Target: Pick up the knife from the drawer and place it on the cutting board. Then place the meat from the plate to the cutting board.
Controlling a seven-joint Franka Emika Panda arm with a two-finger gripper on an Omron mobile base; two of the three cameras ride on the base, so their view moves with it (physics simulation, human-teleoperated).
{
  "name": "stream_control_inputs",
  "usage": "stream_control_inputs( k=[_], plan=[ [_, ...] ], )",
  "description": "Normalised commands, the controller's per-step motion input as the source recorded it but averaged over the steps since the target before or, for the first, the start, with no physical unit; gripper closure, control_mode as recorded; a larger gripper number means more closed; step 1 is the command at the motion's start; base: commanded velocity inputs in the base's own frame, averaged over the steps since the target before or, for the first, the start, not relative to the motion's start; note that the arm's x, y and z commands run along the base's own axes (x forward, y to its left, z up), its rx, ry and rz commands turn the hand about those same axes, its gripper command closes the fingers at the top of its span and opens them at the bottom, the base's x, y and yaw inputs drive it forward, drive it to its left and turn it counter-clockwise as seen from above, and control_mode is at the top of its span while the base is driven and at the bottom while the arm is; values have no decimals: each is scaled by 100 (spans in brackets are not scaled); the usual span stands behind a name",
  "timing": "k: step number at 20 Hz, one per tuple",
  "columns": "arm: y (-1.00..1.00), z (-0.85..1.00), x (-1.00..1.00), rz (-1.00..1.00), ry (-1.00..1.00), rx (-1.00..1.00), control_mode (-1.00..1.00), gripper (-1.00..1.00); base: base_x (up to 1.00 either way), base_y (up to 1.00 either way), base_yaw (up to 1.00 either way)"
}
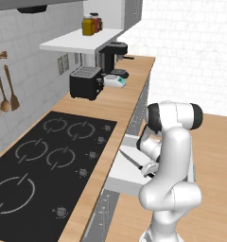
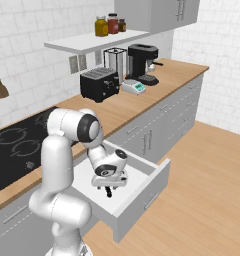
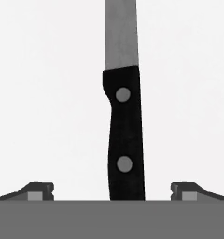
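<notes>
Hand view: knife [image 3: 124, 135] between gripper [image 3: 112, 191] fingertips (untouched)

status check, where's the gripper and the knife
Gripper open, low inside the open drawer. Knife flat on drawer floor, handle between the fingertips, ungrasped. Nothing in the way.

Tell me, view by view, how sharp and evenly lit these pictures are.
Left base view: soft, a little blurry, flat light, no visible shading under the knife in the drawer. Right base view: equally soft, the arm throws no visible shadow on the drawer floor. Hand view: crisp, knife handle sharp between open jaws, white floor washed out, no glare.
</notes>
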Motion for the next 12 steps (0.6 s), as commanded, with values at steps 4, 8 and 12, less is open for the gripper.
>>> stream_control_inputs(
  k=[4,8,12],
  plan=[
    [0,-4,2,0,1,-9,-100,-100,0,0,0],
    [0,-8,0,0,-1,-7,-100,-100,0,0,0],
    [0,-4,0,0,-5,-1,-100,-100,0,0,0]
  ],
)
